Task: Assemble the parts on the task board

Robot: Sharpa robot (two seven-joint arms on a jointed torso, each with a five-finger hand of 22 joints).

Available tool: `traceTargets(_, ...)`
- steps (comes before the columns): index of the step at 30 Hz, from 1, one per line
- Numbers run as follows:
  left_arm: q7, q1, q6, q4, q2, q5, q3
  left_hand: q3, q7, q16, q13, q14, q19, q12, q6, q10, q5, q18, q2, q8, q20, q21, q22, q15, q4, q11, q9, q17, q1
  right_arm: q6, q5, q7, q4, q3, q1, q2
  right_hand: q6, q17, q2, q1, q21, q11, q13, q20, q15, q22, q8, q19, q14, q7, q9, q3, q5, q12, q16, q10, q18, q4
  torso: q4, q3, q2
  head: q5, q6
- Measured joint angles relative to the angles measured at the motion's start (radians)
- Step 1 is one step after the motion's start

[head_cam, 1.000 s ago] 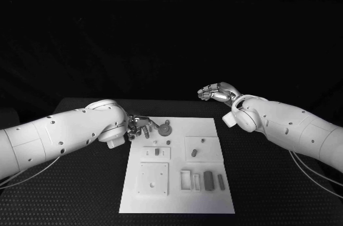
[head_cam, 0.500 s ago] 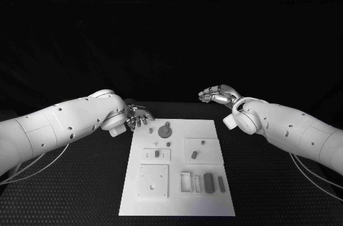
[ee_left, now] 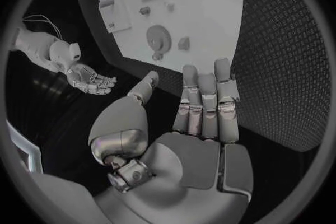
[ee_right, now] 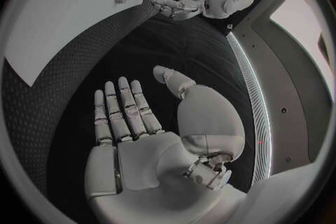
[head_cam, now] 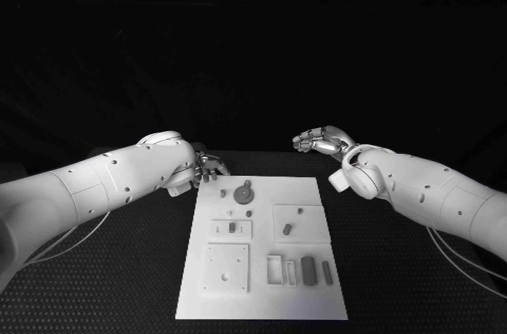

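Note:
The white task board point(head_cam: 264, 290) lies in the middle of the black table. A round disc part point(head_cam: 244, 194) and a small peg point(head_cam: 223, 193) sit at its far end, with several small grey parts such as a block point(head_cam: 308, 268) nearer me. My left hand point(head_cam: 208, 167) hovers just off the board's far left corner. Its fingers are straight and its palm bare in the left wrist view point(ee_left: 196, 123), at the board's edge, short of the disc point(ee_left: 158, 39). My right hand point(head_cam: 322, 138) floats beyond the far right corner, palm bare and fingers apart point(ee_right: 133, 123).
The board has raised plates with recesses, one at the near left point(head_cam: 227, 265) and one at mid right point(head_cam: 299, 220). Black table surface point(head_cam: 116, 275) lies on both sides of the board. Cables hang under both arms.
My left hand has drawn back from beside the disc and peg to the board's far left corner, empty. The parts lie as before. The right hand has barely moved.

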Motion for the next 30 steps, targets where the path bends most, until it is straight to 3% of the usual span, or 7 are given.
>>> traceTargets(6, 0.0, -0.013, 0.022, -0.042, 0.025, -0.025, -0.001, -0.008, -0.016, 0.028, 0.008, 0.015, 0.018, 0.026, 0.016, 0.015, 0.0, 0.0, 0.0, 0.019, -0.011, 0.017, 0.014, -0.011, 0.025, -0.014, -0.004, 0.0, 0.0, 0.0, 0.0, 0.0, 0.0, 0.0, 0.0, 0.0, 0.0, 0.0, 0.0, 0.0, 0.0, 0.0, 0.0, 0.0, 0.0, 0.001, 0.0, 0.0, 0.0, 0.0, 0.0, 0.0, 0.0, 0.0, 0.0, 0.0, 0.0, 0.0, 0.0002, 0.0006, 0.0, -0.003, -0.002)
traceTargets(19, 0.0, -0.049, 0.063, -0.099, 0.061, -0.043, -0.003, -0.013, -0.024, 0.059, 0.018, 0.022, 0.032, 0.053, 0.025, 0.022, 0.0, 0.0, 0.01, 0.028, -0.018, 0.029, 0.031, -0.018, 0.041, -0.021, -0.012, 0.0, -0.009, 0.0, 0.0, 0.001, 0.005, 0.0, 0.0, 0.001, 0.0, 0.0, 0.0, 0.0, 0.0, 0.0, 0.0, 0.0, 0.0, 0.002, 0.0, 0.0, 0.0, 0.0, -0.001, 0.0, 0.0, 0.0, 0.0, 0.0, 0.0, 0.0, 0.0022, 0.0004, -0.001, -0.005, -0.003)
traceTargets(30, 0.005, -0.055, 0.076, -0.106, 0.072, -0.044, -0.003, -0.019, -0.025, 0.07, 0.019, 0.024, 0.032, 0.06, 0.03, 0.022, 0.0, 0.0, 0.014, 0.034, -0.018, 0.036, 0.031, -0.017, 0.047, -0.021, -0.015, -0.001, -0.013, 0.0, 0.0, 0.001, 0.005, 0.0, 0.0, 0.002, 0.0, 0.0, 0.0, 0.0, 0.0, 0.0, 0.0, 0.0, 0.0, 0.003, 0.0, 0.0, 0.0, 0.0, -0.001, 0.0, 0.0, 0.0, 0.0, 0.0, 0.0, 0.0, 0.0021, 0.0006, -0.001, -0.007, -0.005)
